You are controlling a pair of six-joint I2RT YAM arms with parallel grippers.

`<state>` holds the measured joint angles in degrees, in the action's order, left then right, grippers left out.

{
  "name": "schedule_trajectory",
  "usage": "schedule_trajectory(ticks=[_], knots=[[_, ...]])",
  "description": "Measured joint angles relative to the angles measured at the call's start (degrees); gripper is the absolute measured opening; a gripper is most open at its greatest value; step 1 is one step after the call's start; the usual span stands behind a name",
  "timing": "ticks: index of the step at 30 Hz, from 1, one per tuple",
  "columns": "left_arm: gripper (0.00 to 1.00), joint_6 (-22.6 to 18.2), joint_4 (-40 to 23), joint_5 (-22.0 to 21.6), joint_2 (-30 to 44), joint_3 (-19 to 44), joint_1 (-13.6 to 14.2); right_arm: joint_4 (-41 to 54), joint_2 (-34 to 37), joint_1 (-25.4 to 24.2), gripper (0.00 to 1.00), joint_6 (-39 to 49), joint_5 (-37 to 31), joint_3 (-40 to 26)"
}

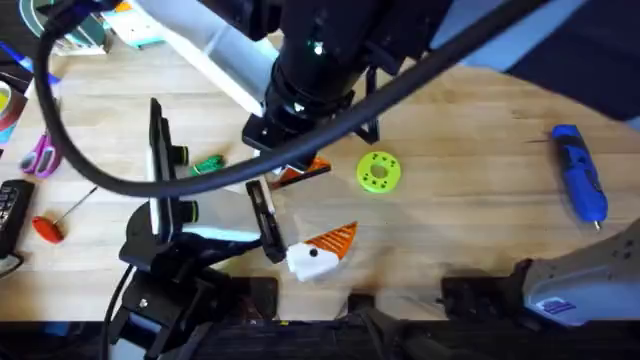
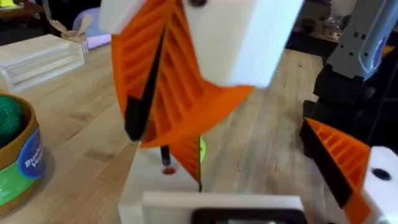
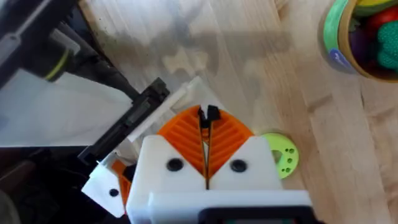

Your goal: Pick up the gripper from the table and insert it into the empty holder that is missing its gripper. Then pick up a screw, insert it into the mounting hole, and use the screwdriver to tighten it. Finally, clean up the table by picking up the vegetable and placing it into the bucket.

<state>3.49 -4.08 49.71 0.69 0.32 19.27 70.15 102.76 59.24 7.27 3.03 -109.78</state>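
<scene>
The empty holder [image 2: 158, 185], a white finger block on the left arm, sits over the middle of the tabletop. An orange wedge [image 2: 188, 155] stands right against its far side; whether it is fully seated cannot be told. The right claw [image 3: 206, 121] hangs directly above the block, its orange pads pressed narrow on a small dark screw [image 2: 165, 154] that points down at the hole in the block's top. The left claw [image 2: 261, 186] stands wide, the holder on one side and its orange-tipped finger [image 2: 348, 163] well apart on the other. A lime disc [image 1: 378, 171] lies just beside the two claws. The leafy green vegetable [image 1: 207, 163] lies left of the middle, close by the left arm. The blue screwdriver [image 1: 580, 185] lies alone near the tabletop's right edge, with bare wood between it and the claws. The bucket [image 3: 339, 57] stands apart from them with toys inside.
</scene>
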Motion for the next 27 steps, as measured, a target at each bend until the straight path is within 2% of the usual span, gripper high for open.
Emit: schedule_trajectory(ticks=[19, 27], knots=[[0.992, 0.0, 0.0, 0.0, 0.0, 0.0, 0.0, 0.21, 0.16, 0.0, 0.007, -0.2, 0.0, 0.0], [0.993, -0.01, 0.0, 0.0, 0.0, 0.0, 0.0, 0.21, 2.32, 0.0, 0.007, -1.09, 1.31, 0.0]])
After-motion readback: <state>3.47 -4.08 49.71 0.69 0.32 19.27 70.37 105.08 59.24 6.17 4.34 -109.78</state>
